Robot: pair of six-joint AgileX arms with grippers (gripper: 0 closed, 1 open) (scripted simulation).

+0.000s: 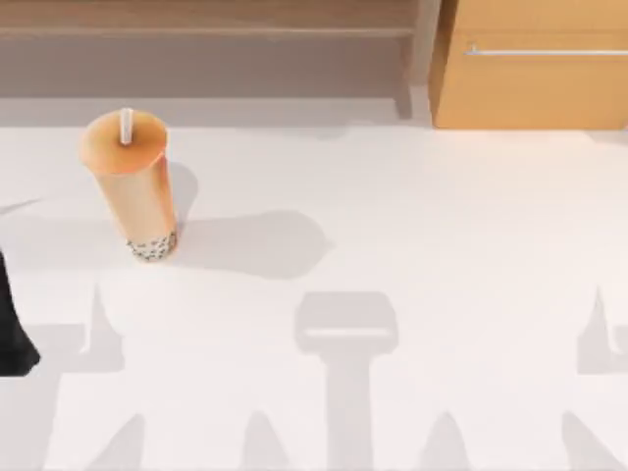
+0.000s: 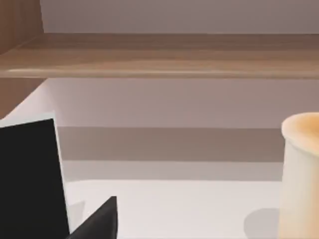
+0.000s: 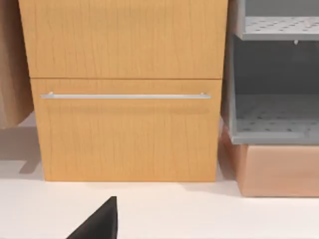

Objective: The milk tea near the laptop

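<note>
While we are looking down from the top view, the milk tea (image 1: 132, 186) is standing upright at the table's (image 1: 442, 216) left, ungrasped; the left wrist view is showing its side (image 2: 301, 174) beside a black panel (image 2: 30, 179), claw state indiscernible; the right wrist view is facing a wooden cabinet (image 3: 124, 89). We judge approach is pending: reaching and gripping the cup.

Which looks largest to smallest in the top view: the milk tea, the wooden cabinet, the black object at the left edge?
1. Wooden cabinet, cropped by the frame.
2. Milk tea.
3. Black object, also cropped by the frame, so its true size is unsure.
</note>
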